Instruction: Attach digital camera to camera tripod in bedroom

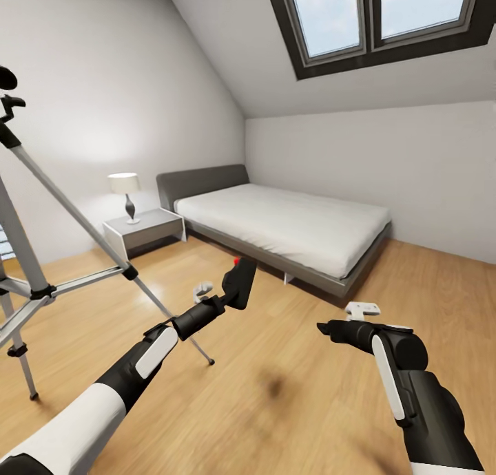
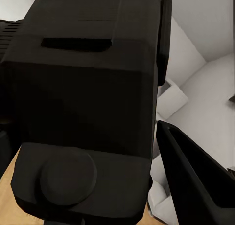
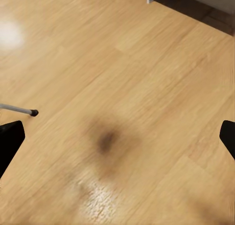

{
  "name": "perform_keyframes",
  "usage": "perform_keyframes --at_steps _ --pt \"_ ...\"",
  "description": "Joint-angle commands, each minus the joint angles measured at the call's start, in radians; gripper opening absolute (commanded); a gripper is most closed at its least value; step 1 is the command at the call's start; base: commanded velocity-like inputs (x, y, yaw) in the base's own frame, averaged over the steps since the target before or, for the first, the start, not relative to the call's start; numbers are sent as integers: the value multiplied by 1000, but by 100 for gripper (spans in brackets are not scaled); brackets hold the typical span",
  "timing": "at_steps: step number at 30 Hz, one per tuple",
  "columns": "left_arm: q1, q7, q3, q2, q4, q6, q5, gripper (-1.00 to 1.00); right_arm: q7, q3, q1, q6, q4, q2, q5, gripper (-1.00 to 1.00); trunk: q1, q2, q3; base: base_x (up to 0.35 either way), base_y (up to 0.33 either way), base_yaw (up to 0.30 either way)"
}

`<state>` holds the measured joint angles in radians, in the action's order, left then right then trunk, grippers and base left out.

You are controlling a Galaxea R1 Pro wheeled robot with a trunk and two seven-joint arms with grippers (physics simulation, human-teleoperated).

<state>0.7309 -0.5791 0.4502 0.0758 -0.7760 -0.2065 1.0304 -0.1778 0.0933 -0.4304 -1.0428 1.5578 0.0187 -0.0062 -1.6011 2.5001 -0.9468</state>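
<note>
The matte-black digital camera, with its red button on top, hangs over the wood floor in my left gripper, which is shut on it. In the left wrist view the camera sits right against the lens, one black finger beside it. The camera tripod stands at the far left, silver legs spread, its head and black handle at the upper left edge; one foot rests near my left forearm. My right gripper floats open at the lower right, its fingertips wide apart over bare floor.
The low grey bed with white mattress fills the far corner under the sloped ceiling and skylight. A white nightstand with a lamp stands left of it. Light wood floor spreads between me and the bed.
</note>
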Motion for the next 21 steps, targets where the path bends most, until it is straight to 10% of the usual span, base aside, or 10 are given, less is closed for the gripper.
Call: perform_keyframes --at_steps 1,21 --pt "1 -2 2 1 0 -7 10 -100 -3 1 -1 -4 1 0 0 100 1 0 3 0 0 0" --pt "1 -2 2 1 0 -7 10 -100 -5 3 -1 -4 -1 3 1 100 74 -133 66 0 0 0"
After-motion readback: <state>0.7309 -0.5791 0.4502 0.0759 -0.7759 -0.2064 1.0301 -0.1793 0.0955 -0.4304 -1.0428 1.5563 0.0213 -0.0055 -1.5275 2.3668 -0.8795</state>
